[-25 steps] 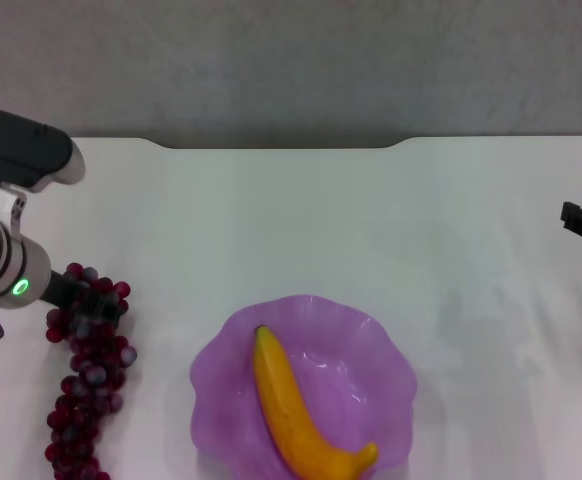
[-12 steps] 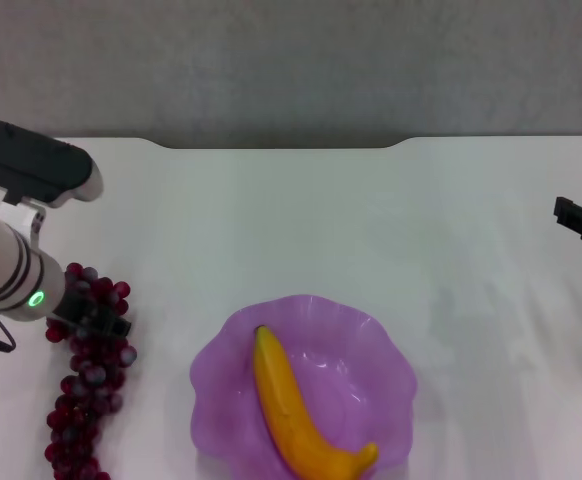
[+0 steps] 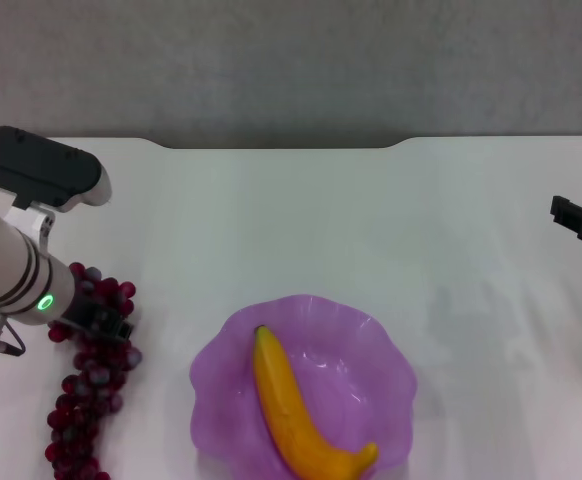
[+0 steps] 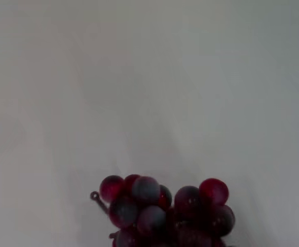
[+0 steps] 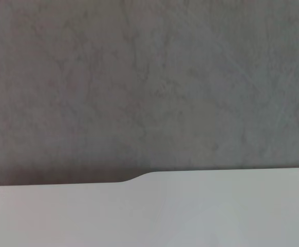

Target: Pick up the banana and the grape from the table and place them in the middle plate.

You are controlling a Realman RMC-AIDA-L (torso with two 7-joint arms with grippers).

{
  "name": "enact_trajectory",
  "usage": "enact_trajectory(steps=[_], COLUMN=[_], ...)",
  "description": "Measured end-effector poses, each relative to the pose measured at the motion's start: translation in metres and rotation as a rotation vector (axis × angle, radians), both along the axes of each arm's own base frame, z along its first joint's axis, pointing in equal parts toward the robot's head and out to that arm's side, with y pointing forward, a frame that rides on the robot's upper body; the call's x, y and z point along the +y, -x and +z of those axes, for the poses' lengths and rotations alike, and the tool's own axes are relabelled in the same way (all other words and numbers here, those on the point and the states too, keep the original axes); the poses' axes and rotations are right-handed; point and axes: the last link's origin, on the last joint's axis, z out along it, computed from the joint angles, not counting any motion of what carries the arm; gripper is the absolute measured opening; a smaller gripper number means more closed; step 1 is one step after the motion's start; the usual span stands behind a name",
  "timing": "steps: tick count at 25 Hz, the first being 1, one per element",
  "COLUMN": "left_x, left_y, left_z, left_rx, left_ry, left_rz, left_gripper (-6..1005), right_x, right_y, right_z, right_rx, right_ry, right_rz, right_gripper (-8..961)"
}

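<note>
The banana [image 3: 301, 410], yellow-orange, lies inside the purple scalloped plate [image 3: 379, 334] at the front middle of the white table [image 3: 301, 220]. The grape bunch [image 3: 83, 405], dark red-purple, lies on the table left of the plate. My left gripper [image 3: 96, 318] is over the far end of the bunch, right at the grapes. The left wrist view shows the bunch's end and its stem [image 4: 165, 213] close below the camera. My right gripper [image 3: 581, 218] hangs at the right edge, far from the fruit.
The table's far edge has a shallow notch [image 3: 281, 146], which also shows in the right wrist view [image 5: 134, 179]. Grey floor lies beyond it. Bare tabletop lies between the plate and the right gripper.
My left arm has moved right and down, bringing its gripper onto the far end of the grape bunch. The right gripper has drifted slightly left. The banana and the plate have not moved.
</note>
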Motion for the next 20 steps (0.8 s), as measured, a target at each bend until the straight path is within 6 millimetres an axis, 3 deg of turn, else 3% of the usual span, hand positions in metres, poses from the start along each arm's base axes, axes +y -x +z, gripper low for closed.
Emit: enact_trajectory(steps=[4, 9, 14, 20], left_x=[0.0008, 0.0007, 0.0005, -0.0004], left_y=[-0.0015, -0.0009, -0.0004, 0.0001], left_z=[-0.0008, -0.0005, -0.0005, -0.0007], left_rx=[-0.011, -0.009, -0.008, -0.004], left_ry=[0.002, 0.005, 0.006, 0.016], left_rz=[-0.01, -0.016, -0.015, -0.014], left_gripper=[703, 454, 356, 314], right_x=[0.0, 0.0002, 0.0013, 0.0016], right_y=[-0.0002, 0.0004, 0.0024, 0.0031], right_z=[-0.0002, -0.0008, -0.0016, -0.0018], right_rx=[0.0, 0.001, 0.002, 0.003], right_ry=[0.001, 0.006, 0.012, 0.014], right_rz=[-0.001, 0.0, 0.005, 0.007], right_gripper=[609, 609, 608, 608])
